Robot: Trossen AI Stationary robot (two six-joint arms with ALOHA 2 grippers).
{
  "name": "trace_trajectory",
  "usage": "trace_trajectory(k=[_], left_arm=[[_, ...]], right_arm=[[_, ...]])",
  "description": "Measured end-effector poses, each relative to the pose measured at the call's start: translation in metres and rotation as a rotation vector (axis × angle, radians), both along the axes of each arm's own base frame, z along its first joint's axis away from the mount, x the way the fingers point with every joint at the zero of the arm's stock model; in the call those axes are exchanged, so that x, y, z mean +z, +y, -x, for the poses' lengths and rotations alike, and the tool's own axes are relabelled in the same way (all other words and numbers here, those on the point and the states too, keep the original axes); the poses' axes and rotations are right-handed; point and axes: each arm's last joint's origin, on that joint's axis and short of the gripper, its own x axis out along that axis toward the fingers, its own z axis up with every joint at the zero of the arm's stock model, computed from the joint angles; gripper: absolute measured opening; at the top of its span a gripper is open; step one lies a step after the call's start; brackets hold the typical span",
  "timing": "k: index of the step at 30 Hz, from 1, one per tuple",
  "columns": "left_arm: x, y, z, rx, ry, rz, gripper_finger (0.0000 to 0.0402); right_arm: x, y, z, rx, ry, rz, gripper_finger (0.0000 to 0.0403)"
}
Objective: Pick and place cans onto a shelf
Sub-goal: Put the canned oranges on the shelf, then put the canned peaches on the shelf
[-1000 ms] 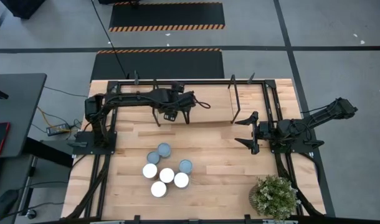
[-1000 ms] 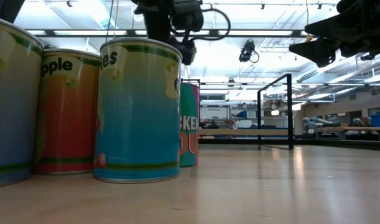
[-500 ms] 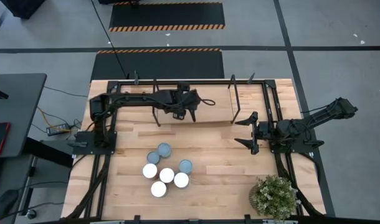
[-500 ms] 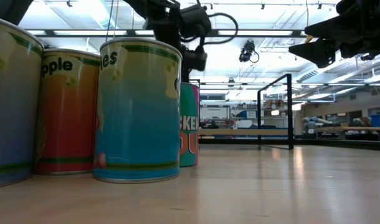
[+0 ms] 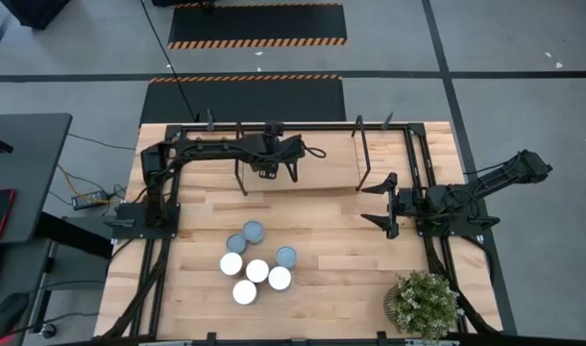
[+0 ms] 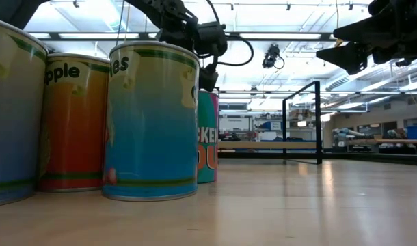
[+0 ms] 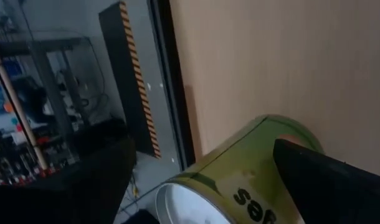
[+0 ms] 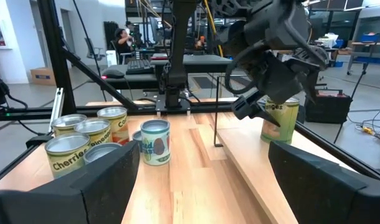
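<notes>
A green-labelled can [image 7: 240, 180] with a white top stands upright on the shelf [image 5: 327, 168], a light-wood board between thin black uprights by the table's far edge. My left gripper [image 7: 205, 143] reaches over the shelf, slanting down, open, with one finger on either side of this can [image 8: 282, 121]. In the high view the left gripper [image 5: 279, 173] hides the can. Several more cans [image 5: 257, 270] stand clustered on the tabletop near the front. My right gripper [image 5: 375, 204] waits open at the table's right, with nothing in it. My left gripper stands astride the can's side wall just below its top, coming from above at a slant. One finger [image 7: 327, 180] lies against the can's side [image 7: 283, 155] in the wrist view; I cannot tell whether it touches. The other finger [image 7: 84, 186] stands apart from it.
A potted plant [image 5: 425, 303] stands at the table's front right corner. Black frame rails [image 5: 423, 163] run along the table's edges, and the shelf's rod uprights [image 5: 360, 159] rise at its ends. Bare wood lies between the can cluster and the shelf.
My left gripper has sunk over the shelf toward the can, shifting a little sideways along the shelf, and its wrist has rolled slightly. Its fingers have stayed apart.
</notes>
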Motion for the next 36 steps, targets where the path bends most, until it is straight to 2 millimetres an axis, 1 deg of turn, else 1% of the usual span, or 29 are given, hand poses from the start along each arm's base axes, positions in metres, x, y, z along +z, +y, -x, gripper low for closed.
trace_trajectory(k=[8, 12, 14, 17, 19, 21, 25, 28, 32, 36], left_arm=[[0.000, 0.009, 0.002, 0.022, -0.012, 0.002, 0.0387], [0.004, -0.001, -0.004, -0.001, -0.060, 0.042, 0.0387], [0.008, -0.013, -0.009, -0.038, -0.077, 0.055, 0.0387], [0.011, -0.037, -0.015, -0.113, -0.061, 0.095, 0.0387], [0.015, -0.055, -0.018, -0.138, -0.075, 0.154, 0.0387], [0.021, -0.070, -0.019, -0.125, -0.118, 0.262, 0.0387], [0.035, -0.094, -0.020, -0.013, -0.219, 0.517, 0.0387], [0.045, -0.107, -0.017, 0.104, -0.254, 0.648, 0.0387], [0.050, -0.125, -0.010, 0.244, -0.222, 0.779, 0.0387], [0.050, -0.148, -0.003, 0.318, -0.153, 0.885, 0.0387]], right_arm=[[0.000, 0.000, 0.000, 0.001, -0.001, 0.000, 0.0364], [0.000, 0.000, 0.000, 0.001, 0.000, 0.000, 0.0364], [0.000, 0.000, 0.000, 0.001, 0.000, 0.000, 0.0364], [0.000, 0.000, 0.000, 0.001, 0.000, 0.000, 0.0364], [0.000, 0.000, 0.000, 0.001, 0.001, 0.001, 0.0364], [0.000, 0.000, 0.000, 0.001, 0.003, 0.002, 0.0364], [0.000, 0.000, 0.000, 0.000, 0.003, 0.008, 0.0364], [0.001, 0.000, 0.000, 0.000, -0.009, 0.007, 0.0364], [0.002, 0.001, 0.000, 0.018, -0.014, 0.006, 0.0364], [0.001, 0.001, 0.000, 0.023, -0.011, 0.007, 0.0364]])
